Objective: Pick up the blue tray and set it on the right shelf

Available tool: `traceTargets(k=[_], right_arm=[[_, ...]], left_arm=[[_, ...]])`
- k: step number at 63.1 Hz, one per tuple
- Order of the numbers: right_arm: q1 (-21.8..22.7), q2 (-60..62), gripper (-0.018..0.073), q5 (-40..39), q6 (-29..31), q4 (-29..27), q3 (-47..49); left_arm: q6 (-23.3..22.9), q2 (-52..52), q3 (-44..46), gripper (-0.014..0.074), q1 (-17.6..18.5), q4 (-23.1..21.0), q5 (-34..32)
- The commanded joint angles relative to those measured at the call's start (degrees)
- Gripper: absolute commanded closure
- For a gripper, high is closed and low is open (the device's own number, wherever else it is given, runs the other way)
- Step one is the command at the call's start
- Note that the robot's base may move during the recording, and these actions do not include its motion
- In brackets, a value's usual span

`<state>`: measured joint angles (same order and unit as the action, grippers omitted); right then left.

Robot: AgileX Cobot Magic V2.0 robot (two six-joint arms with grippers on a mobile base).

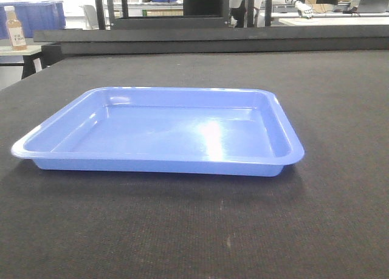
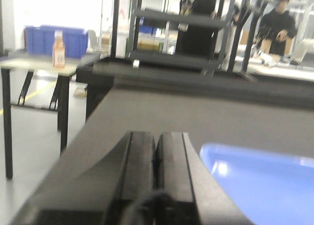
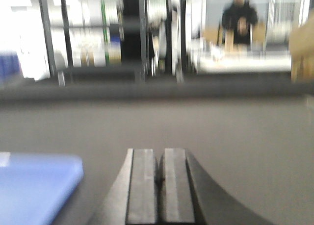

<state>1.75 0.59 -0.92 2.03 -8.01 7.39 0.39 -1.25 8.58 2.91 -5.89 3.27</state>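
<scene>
Right gripper (image 3: 160, 156), left gripper (image 2: 156, 139) closed, level, flanking blue tray (image 1: 158, 133).

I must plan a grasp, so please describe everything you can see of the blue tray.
The blue tray is a wide, shallow rectangle of glossy light-blue plastic, with rounded corners, sloped walls and a flared rim. It is empty and lies flat on the dark table. Only the table touches it.

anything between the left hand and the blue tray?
No, just bare dark tabletop between the left hand and the blue tray, seen in the left wrist view.
</scene>
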Motion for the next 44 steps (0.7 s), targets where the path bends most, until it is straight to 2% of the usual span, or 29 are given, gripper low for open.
traceTargets(k=[1,5,9,17,24,28,31,36,44], right_arm=[[0.02,-0.75,0.0502,-2.04,0.52,-0.29,9.00],[0.02,-3.37,0.0495,2.74,0.52,-0.29,14.57],[0.02,-6.96,0.0428,5.69,0.52,-0.29,18.86],[0.02,-15.56,0.0155,6.78,0.52,-0.29,24.18],[-1.03,-22.78,-0.0084,6.69,0.52,-0.29,27.43],[-3.23,-26.05,-0.0066,7.58,0.52,-0.29,29.37],[-5.32,-28.47,-0.0064,8.95,0.52,-0.56,31.19],[-10.14,-32.96,-0.0064,12.67,0.52,-1.62,35.26],[-18.30,-43.05,-0.0064,20.04,0.52,-2.33,42.74]], left_arm=[[0.17,-4.31,10.99,0.0643,0.24,0.52,2.90],[0.17,-8.88,18.87,0.0640,0.24,1.53,10.70],[0.17,-14.10,25.25,0.0612,0.24,1.85,15.87],[0.17,-24.56,33.13,0.0464,0.24,1.60,22.16],[0.17,-32.28,35.76,0.0258,1.15,0.71,24.25],[0.17,-35.48,36.87,0.0169,2.82,0.71,23.77],[0.56,-37.78,38.03,0.0136,4.25,0.71,24.23],[3.69,-41.96,41.03,0.0132,6.91,0.71,26.98],[4.23,-49.42,47.00,0.0132,10.84,0.60,31.62]])
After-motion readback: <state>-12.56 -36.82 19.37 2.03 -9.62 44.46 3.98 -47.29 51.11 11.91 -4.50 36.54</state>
